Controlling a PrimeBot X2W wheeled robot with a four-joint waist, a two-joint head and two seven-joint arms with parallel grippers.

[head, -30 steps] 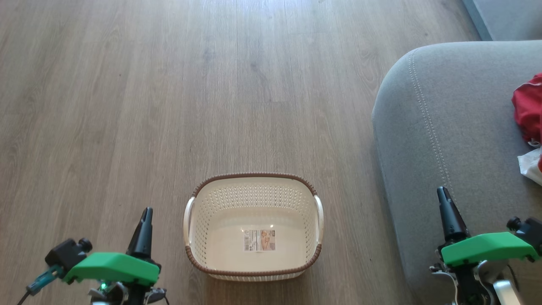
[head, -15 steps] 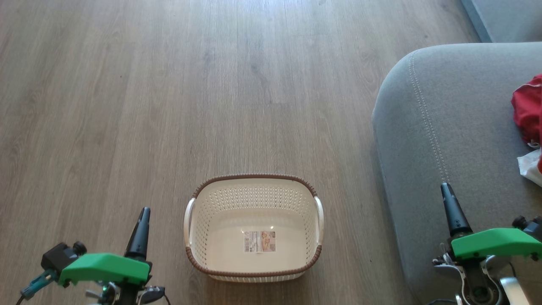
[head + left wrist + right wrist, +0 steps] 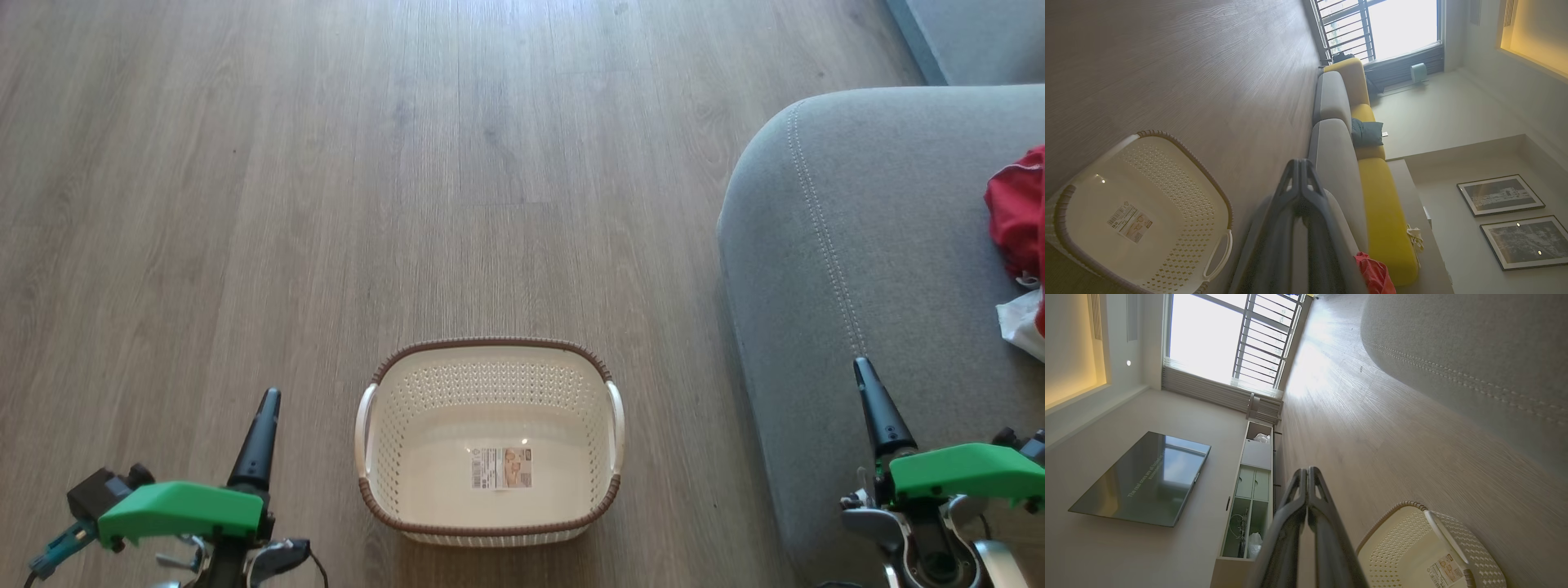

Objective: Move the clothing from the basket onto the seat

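Looks like the closing step: nothing but a label sticker (image 3: 500,466) inside the basket (image 3: 488,340), at the lower centre of the head view, on the wooden floor (image 3: 326,163). Red clothing (image 3: 1016,214) already on the seat (image 3: 865,245), at the right edge of the frame, cut off by it and well apart from the basket. Crumpled in a heap, so no long axis or pointing direction to tell; just below the red a pale piece (image 3: 1022,322), perhaps trim. Basket upright, mouth toward the camera, long axis across the frame from left to right, one handle at each end. At the lower left the left gripper (image 3: 268,402), at the lower right the right gripper (image 3: 864,369), both with fingers pressed together on nothing, tips pointing up the frame. Probably no further pick needed; for the next move, only a check for any garment beyond the frame edge, with both arms kept off basket and seat.
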